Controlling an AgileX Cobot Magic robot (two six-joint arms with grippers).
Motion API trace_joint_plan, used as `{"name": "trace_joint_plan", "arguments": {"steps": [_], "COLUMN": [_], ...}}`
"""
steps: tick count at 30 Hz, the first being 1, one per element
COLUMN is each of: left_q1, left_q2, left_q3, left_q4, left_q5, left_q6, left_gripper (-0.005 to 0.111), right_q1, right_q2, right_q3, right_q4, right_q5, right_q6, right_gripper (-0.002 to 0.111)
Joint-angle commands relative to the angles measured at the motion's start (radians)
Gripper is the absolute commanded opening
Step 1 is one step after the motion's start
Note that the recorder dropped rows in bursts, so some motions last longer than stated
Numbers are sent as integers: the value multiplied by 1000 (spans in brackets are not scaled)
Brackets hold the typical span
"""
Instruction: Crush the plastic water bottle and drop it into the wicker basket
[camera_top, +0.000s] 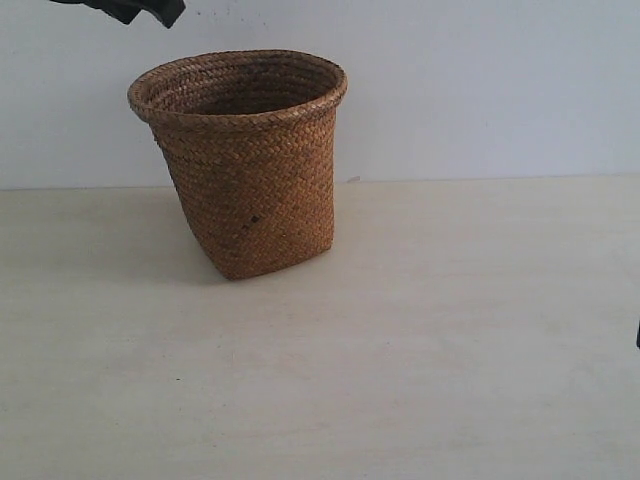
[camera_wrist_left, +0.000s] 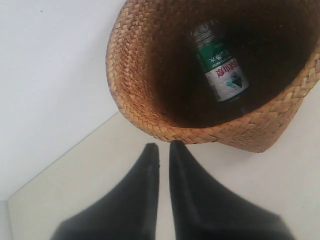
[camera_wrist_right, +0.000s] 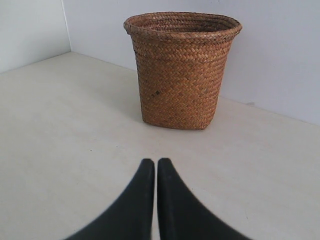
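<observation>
Left pincer (camera_wrist_left: 164, 145), right pincer (camera_wrist_right: 151, 161) narrow, empty; plastic water bottle (camera_wrist_left: 220, 70), seemingly crushed, inside wicker basket (camera_wrist_left: 145, 117).

The exterior view faces the wicker basket (camera_top: 250, 190) side-on, the left wrist view peers down into it from close above, the right looks low across the table (camera_wrist_right: 60, 125) at it

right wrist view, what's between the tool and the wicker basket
Nothing stands there. In the right wrist view only bare pale tabletop runs from the shut black right tool to the brown woven wicker basket.
</observation>
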Motion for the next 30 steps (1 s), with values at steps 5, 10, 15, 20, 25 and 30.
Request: {"name": "trace_joint_plan", "arguments": {"steps": [5, 10, 15, 20, 25, 30], "left_q1": [-2, -2, 0, 32, 141, 287], "left_q2": [-11, -131, -469, -887, -1149, -1338], "left_q3": [-3, 79, 319, 616, 890, 1270], "left_q4": [-12, -134, -132, -145, -152, -234], "left_q5": [-110, -370, -569, -660, -690, -880], "left_q6": [-180, -192, -192, -241, -224, -282], "left_gripper": [4, 4, 4, 4, 4, 4], "right_q1": [-2, -2, -2, -2, -2, -2], "right_q2": [-4, -4, -4, -4, -4, -4], "right_q3": [4, 4, 4, 4, 4, 4], "right_q4": [1, 1, 1, 1, 1, 1], "right_q5": [-10, -10, -10, -10, -10, -10], "right_q6": [1, 1, 1, 1, 1, 1], "right_gripper": [0, 0, 0, 0, 0, 0]}}
